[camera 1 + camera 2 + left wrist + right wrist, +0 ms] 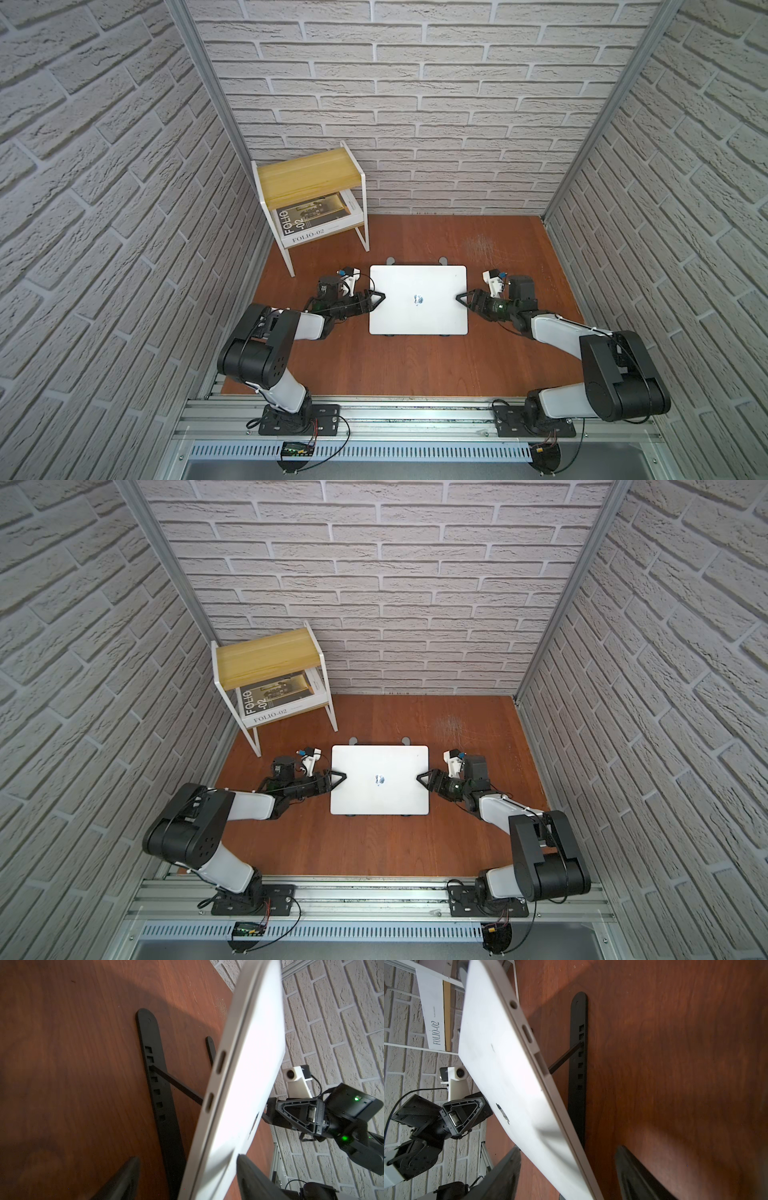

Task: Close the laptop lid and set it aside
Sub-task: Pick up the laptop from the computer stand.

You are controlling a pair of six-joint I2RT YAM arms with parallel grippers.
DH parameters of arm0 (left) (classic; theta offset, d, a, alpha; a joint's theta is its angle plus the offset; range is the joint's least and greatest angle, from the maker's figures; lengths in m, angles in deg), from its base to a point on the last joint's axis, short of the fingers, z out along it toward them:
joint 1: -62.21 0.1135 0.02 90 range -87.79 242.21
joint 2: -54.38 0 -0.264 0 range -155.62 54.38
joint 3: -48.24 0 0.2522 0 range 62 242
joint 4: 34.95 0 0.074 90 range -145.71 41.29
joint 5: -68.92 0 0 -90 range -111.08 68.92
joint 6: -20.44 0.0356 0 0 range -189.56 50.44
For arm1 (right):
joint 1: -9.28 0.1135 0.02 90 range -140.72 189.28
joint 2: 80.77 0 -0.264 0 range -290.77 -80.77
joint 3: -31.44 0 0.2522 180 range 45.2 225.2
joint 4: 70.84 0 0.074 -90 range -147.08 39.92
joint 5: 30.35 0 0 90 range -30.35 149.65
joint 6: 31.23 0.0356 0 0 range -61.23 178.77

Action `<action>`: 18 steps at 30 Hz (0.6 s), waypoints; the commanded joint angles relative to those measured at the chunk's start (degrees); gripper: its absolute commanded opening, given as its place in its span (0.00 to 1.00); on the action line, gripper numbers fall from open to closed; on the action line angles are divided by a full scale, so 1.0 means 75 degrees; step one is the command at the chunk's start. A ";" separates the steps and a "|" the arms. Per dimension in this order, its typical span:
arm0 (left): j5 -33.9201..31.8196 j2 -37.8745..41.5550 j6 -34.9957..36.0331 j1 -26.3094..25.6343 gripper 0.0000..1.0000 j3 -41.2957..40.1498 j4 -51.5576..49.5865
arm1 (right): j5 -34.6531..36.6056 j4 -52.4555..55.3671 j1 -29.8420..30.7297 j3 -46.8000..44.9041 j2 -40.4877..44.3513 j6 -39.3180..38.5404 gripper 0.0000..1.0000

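The silver-white laptop (415, 282) (380, 800) rests tilted on a black folding stand (158, 1076) (578, 1064) at the table's middle. Its lid (249, 1064) (500, 1064) lies down flat on the base, apple logo up. My left gripper (379, 296) (341, 776) (187, 1159) is at the laptop's left edge, and my right gripper (460, 297) (420, 777) (568, 1149) is at its right edge. Each is open and straddles the edge, one finger above the lid and one below the base. Gaps show on both sides.
A white-framed rack with a yellow wooden top (309, 178) stands at the back left, with the FOLIO-02 book (316, 220) on its lower shelf. Brick-patterned walls close in three sides. The stand's rear feet (390, 261) stick out behind the laptop on the wooden table (415, 365).
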 commanded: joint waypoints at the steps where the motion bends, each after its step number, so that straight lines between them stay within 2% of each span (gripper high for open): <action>1: -0.0058 -0.0152 0.0134 -0.0111 0.73 0.0180 0.0270 | -0.0231 -0.0557 0.0127 -0.0023 -0.0118 0.0111 0.72; 8: -0.0126 -0.0283 0.0125 -0.0202 0.67 0.0267 0.0250 | -0.0257 -0.0609 0.0200 -0.0022 -0.0129 0.0145 0.66; 11: -0.0169 -0.0174 0.0151 -0.0195 0.65 0.0289 0.0084 | -0.0299 -0.0688 0.0212 -0.0030 -0.0110 0.0187 0.59; 18: -0.0157 -0.0340 0.0096 -0.0197 0.53 0.0366 0.0038 | -0.0386 -0.0895 0.0259 -0.0022 -0.0174 0.0341 0.55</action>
